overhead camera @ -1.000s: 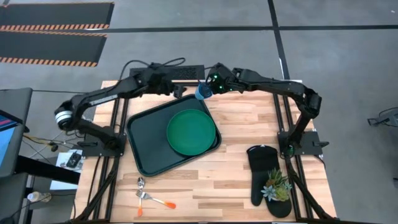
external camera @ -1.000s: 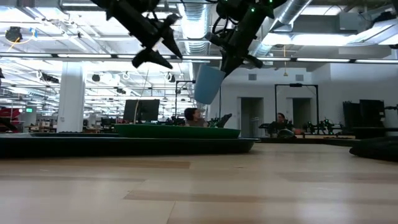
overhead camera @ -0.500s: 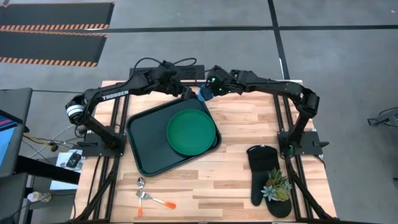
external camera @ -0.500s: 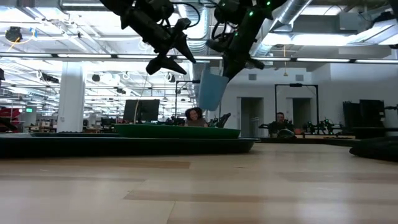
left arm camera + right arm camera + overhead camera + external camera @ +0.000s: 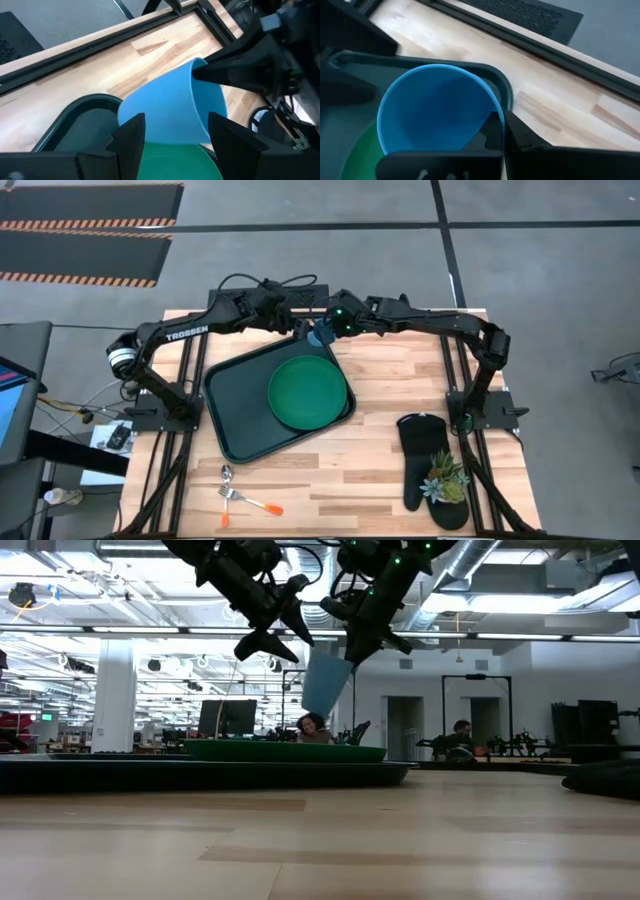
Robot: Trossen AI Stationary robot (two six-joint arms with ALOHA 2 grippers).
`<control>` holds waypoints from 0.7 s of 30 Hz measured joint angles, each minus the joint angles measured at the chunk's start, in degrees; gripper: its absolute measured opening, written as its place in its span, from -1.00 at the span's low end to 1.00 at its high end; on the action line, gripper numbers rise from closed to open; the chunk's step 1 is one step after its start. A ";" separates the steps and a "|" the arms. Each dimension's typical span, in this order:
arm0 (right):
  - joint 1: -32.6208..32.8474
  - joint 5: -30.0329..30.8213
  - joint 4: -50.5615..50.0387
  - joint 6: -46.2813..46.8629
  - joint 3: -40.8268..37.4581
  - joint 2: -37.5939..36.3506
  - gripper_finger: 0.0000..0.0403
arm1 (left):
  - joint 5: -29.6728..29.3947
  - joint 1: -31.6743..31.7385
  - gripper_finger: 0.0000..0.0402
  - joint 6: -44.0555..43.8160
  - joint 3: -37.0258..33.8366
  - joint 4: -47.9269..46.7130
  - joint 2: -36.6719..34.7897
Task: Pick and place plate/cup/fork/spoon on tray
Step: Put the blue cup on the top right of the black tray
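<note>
Blue cup (image 5: 327, 682) carried above the tray's (image 5: 229, 402) far corner, pinched by its rim in the closed right gripper (image 5: 323, 332).
Left gripper (image 5: 299, 328) waits beside it, fingers spread and empty. Placing likely calls for lowering onto bare tray floor beside the plate (image 5: 307, 393), clear of the raised rim; fork (image 5: 250, 500) and spoon (image 5: 226, 482) remain on the table's near edge.

Open-plan robotics lab: exposed ducts (image 5: 300, 565), distant workstations (image 5: 225, 720).

Left gripper (image 5: 268, 628) hangs spread; right gripper (image 5: 352, 648) looks clamped, both raised.
</note>
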 joint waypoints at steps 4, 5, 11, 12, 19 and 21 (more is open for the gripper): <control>-0.05 -0.13 0.05 0.46 0.00 -0.02 -0.96 | 0.49 -0.63 0.01 0.22 0.00 0.51 1.05; -0.05 -0.15 0.02 0.39 0.00 -0.02 -0.96 | 0.56 -0.69 0.01 0.26 0.00 0.51 1.21; -0.10 -0.04 0.50 0.59 0.00 0.00 -0.96 | -1.58 -1.31 -0.04 1.22 0.00 0.26 1.12; -0.10 -0.04 0.55 0.61 0.00 0.00 -0.96 | -1.43 -1.27 -0.07 1.08 0.00 0.30 1.12; 0.80 0.44 2.34 -0.45 -0.07 0.00 -0.93 | -1.15 -1.16 -0.58 1.53 0.00 -0.19 1.06; 0.93 0.68 2.70 -0.43 -0.07 0.00 -0.92 | -1.34 -1.08 -0.74 1.52 0.00 -0.51 1.06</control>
